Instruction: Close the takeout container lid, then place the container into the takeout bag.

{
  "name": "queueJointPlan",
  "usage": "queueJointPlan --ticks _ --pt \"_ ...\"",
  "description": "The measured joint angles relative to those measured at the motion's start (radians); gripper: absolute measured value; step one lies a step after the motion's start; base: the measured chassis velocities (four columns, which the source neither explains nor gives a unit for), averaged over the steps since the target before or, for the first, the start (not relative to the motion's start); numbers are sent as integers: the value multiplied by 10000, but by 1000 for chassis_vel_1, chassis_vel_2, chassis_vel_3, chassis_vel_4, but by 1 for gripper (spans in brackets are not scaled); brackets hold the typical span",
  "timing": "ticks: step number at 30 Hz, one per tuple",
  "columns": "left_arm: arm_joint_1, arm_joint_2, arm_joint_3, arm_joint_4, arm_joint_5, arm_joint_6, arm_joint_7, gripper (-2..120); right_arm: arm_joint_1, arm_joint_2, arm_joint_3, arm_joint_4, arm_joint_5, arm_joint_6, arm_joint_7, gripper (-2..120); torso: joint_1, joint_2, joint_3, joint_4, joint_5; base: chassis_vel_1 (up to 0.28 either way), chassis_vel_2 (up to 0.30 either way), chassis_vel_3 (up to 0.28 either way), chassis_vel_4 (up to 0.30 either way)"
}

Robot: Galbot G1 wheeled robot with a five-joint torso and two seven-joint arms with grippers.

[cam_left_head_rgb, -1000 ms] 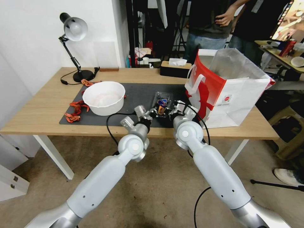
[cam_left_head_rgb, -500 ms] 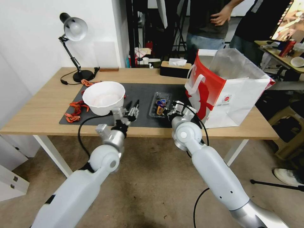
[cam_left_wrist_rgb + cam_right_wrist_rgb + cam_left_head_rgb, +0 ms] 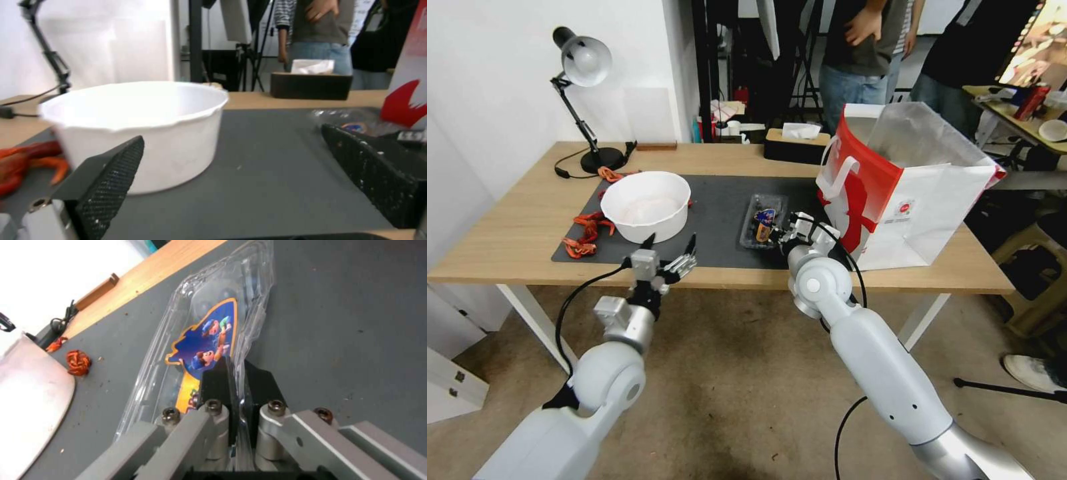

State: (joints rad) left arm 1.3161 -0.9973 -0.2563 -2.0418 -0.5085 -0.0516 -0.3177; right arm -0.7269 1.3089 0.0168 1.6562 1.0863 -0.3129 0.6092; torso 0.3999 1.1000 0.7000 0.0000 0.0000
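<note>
The takeout container [image 3: 763, 222] lies flat on the dark mat, just left of the takeout bag [image 3: 894, 193]. Its clear lid [image 3: 209, 336] is down, with the colourful sticker facing up. My right gripper [image 3: 782, 235] is at the container's near right edge, and the right wrist view shows this gripper [image 3: 238, 373] shut on the clear plastic rim. My left gripper [image 3: 670, 248] hangs open above the table's front edge, near the white bowl and well left of the container. Between the open left gripper's [image 3: 240, 173] black fingers, mat and bowl show; the container [image 3: 356, 125] lies beyond one finger.
A large white bowl [image 3: 646, 205] stands on the left part of the mat [image 3: 720, 200], with orange scraps [image 3: 586, 235] beside it. A dark tissue box [image 3: 796, 143] and a desk lamp [image 3: 586, 80] stand at the back. People stand behind the table.
My left arm has pulled back from the container, moving left and towards the table's front edge, its fingers now open. The right gripper has stayed at the container.
</note>
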Motion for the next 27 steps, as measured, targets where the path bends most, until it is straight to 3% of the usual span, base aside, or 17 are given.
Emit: queueJointPlan --ticks 10,11,18,25,27 --pt "1153 -228 -606 -99 533 -568 -14 100 -20 -32 15 43 -5 6 -18 0 0 0 0 0 0 0 0 0 0" --pt "1789 -388 -863 -86 781 -904 -20 100 -29 -48 18 73 -7 11 -41 0 1 0 0 1 0 0 0 0 0" --pt "2691 -598 -1078 299 1139 -1685 -5 100 -43 -41 23 144 -8 20 -47 0 1 0 -1 1 -1 0 0 0 0" --pt "2660 -577 -1106 414 1226 -1824 2 100 -83 -97 71 442 5 22 -36 0 2 0 0 -1 0 0 0 0 0" --pt "2589 -560 -1103 423 1226 -1822 3 100 -93 -251 343 1065 58 17 -34 0 2 0 0 0 1 0 0 0 0"
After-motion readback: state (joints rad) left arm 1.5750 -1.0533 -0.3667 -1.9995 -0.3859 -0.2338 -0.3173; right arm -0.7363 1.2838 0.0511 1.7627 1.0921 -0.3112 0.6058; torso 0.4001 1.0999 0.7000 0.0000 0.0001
